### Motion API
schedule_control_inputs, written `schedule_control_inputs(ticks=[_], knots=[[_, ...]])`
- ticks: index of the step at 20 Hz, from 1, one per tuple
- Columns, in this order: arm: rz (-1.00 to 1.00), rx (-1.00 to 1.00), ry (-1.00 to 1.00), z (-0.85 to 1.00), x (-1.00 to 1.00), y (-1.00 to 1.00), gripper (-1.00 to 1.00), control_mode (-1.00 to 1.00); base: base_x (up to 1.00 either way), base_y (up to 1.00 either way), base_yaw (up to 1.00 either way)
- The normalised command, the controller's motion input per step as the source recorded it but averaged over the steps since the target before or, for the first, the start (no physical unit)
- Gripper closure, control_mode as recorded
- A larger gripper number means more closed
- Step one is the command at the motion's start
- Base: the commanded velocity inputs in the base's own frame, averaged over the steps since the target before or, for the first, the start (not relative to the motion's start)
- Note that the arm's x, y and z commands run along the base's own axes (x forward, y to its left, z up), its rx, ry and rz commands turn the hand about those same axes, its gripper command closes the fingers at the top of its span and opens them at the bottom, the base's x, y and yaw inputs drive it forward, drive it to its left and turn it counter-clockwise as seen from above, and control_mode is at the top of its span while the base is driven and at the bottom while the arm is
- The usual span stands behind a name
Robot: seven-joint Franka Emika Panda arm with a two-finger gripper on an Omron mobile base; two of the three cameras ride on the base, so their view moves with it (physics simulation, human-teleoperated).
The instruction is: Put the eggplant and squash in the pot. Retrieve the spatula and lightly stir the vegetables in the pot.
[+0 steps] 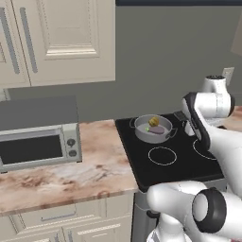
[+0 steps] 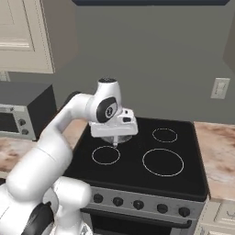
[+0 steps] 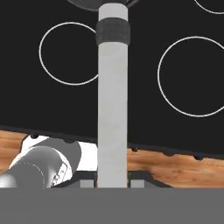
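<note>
On the black glass stovetop [image 1: 179,165], the low round grey metal pot [image 1: 152,128] sits over a rear burner ring, holding the small dull purple eggplant [image 1: 157,129] and the roundish yellow-green squash [image 1: 153,121] side by side. Beside it, the gripper [image 3: 113,181] is clenched on a long pale grey spatula handle with a dark band [image 3: 113,109], above the burner rings.

A grey wall [image 1: 165,56] backs a marbled tan counter [image 1: 71,170] with a black glass cooktop [image 2: 151,160] set into it. Cream panelled cabinets [image 1: 61,38] hang above a grey toaster oven [image 1: 38,137]; a white wall switch [image 2: 221,88] sits right of the stove.
</note>
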Motion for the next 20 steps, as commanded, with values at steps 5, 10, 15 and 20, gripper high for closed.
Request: schedule_control_inputs(ticks=[5,10,15,20], knots=[[0.10,-0.24,0.26,0.04,0.95,-0.12,1.00,-1.00,0.00,0.00,0.00],[0.48,-0.07,0.01,0.00,0.49,-0.14,1.00,-1.00,0.00,0.00,0.00],[0.46,0.00,-0.01,0.12,0.02,-0.12,1.00,-1.00,0.00,0.00,0.00],[0.34,0.00,0.21,0.01,0.07,-0.08,1.00,-1.00,0.00,0.00,0.00]])
